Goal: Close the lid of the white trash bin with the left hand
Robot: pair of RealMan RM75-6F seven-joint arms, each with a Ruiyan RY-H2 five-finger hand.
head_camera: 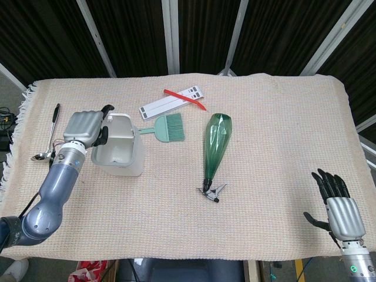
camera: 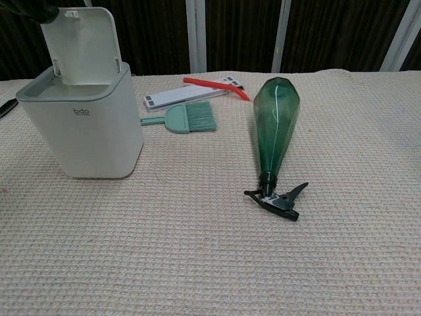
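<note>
The white trash bin (head_camera: pixel 119 154) is standing on the left part of the counter (head_camera: pixel 270 129), its lid (camera: pixel 82 45) tilting upright and open. The left hand (head_camera: pixel 86 127) is hovering at the lid's top left corner, fingers curling in around nothing, dark fingertips (camera: pixel 29 9) seeming to touch that corner. The right hand (head_camera: pixel 342 210) is resting at the counter's near right corner, fingers spreading apart, holding nothing.

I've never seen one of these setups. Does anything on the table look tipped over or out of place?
The green spray bottle lies on its side, trigger toward the near table edge. The white trash bin stands upright with its lid raised.
</note>
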